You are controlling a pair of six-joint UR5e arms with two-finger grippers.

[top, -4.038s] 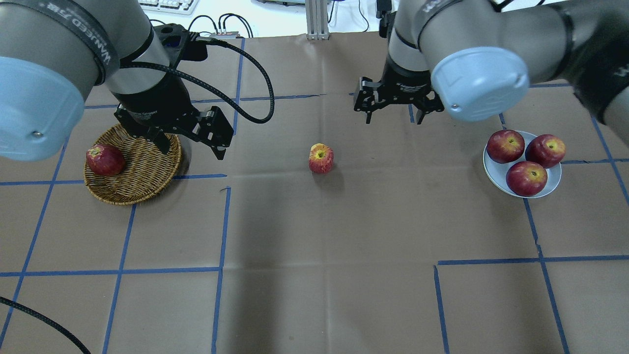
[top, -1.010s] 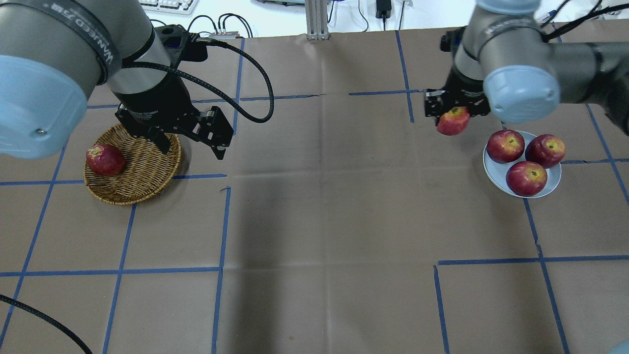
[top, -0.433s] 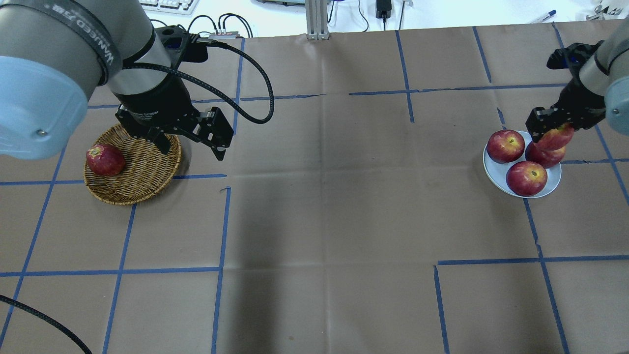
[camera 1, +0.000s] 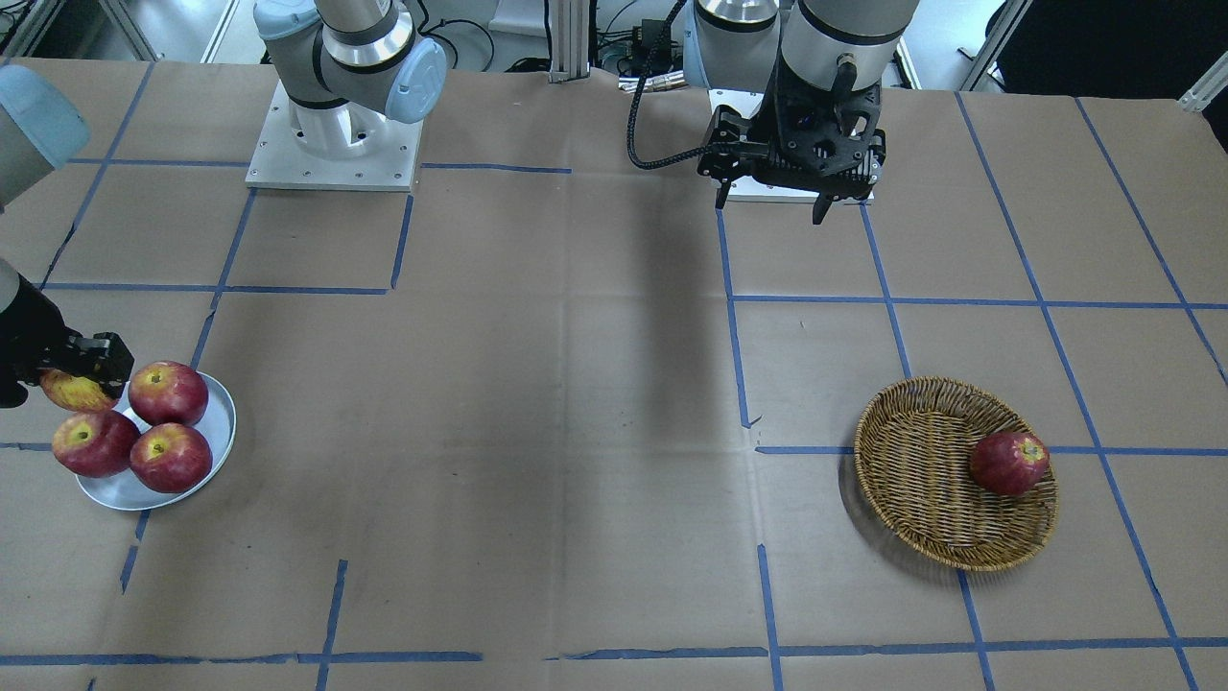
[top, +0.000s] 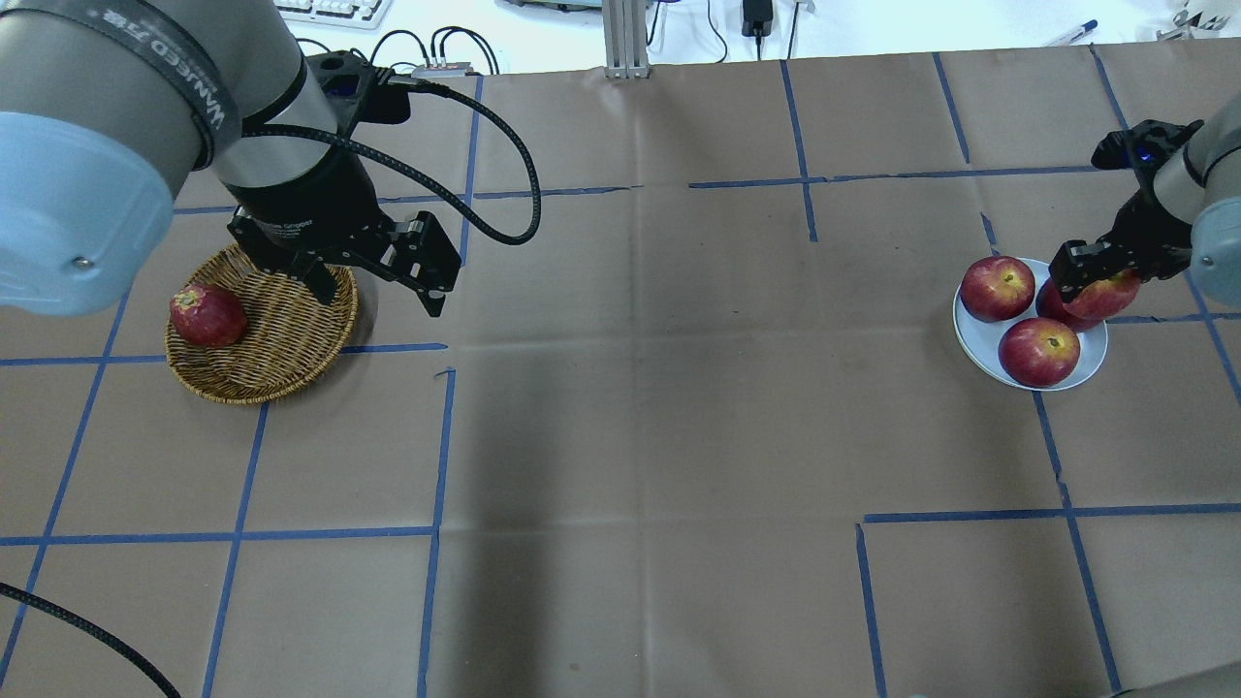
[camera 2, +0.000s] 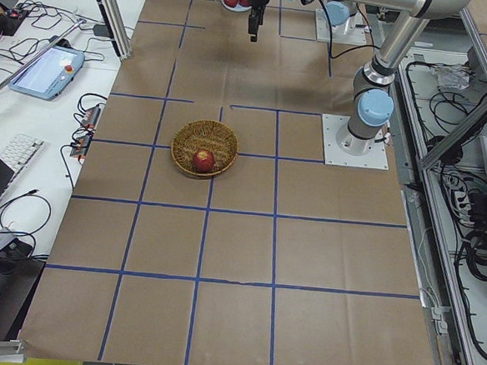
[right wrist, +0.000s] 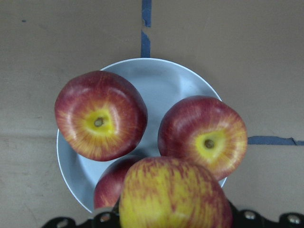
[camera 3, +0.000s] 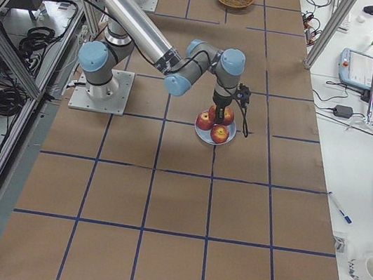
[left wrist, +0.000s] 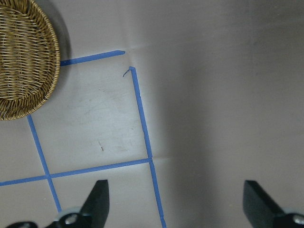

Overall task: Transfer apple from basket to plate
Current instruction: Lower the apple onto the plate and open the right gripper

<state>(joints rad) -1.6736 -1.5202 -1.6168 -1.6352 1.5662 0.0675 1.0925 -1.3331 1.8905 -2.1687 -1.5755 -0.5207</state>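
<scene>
Apple (camera 1: 77,392), pale yellow-orange with red streaks, sits clamped in the right gripper (camera 1: 75,382) at the 10 o'clock rim of the grey plate (camera 1: 223,422) in the front-facing view. We count three dark red apples (camera 1: 169,393) on that plate. At 4 o'clock in the frame the wicker basket (camera 1: 911,480) holds a lone red apple (camera 1: 1009,463) at its 3 o'clock. The left gripper (camera 1: 769,211) hangs at 1 o'clock with its jaws apart.

From overhead, the held fruit covers part of the plate's 2 o'clock apple. White lettering on the left gripper's body ends in "Gripper"; we cannot read the print on the left arm's band (top: 145,58) with any certainty.

From the left side, the basket's fruit lies at its 6 o'clock.

From the right side, the near arm drops straight onto the plate, and the basket sits at 12 o'clock.

The left wrist camera shows two fingertips (left wrist: 97,199) spread wide, with only brown paper (left wrist: 213,118) and blue tape (left wrist: 142,114) between them. The basket's edge is at 10 o'clock.

In the right wrist view the apple fills 6 o'clock. It shows broad yellow patches finely streaked with red, and it hides part of one dark apple. We cannot tell whether the two touch.
</scene>
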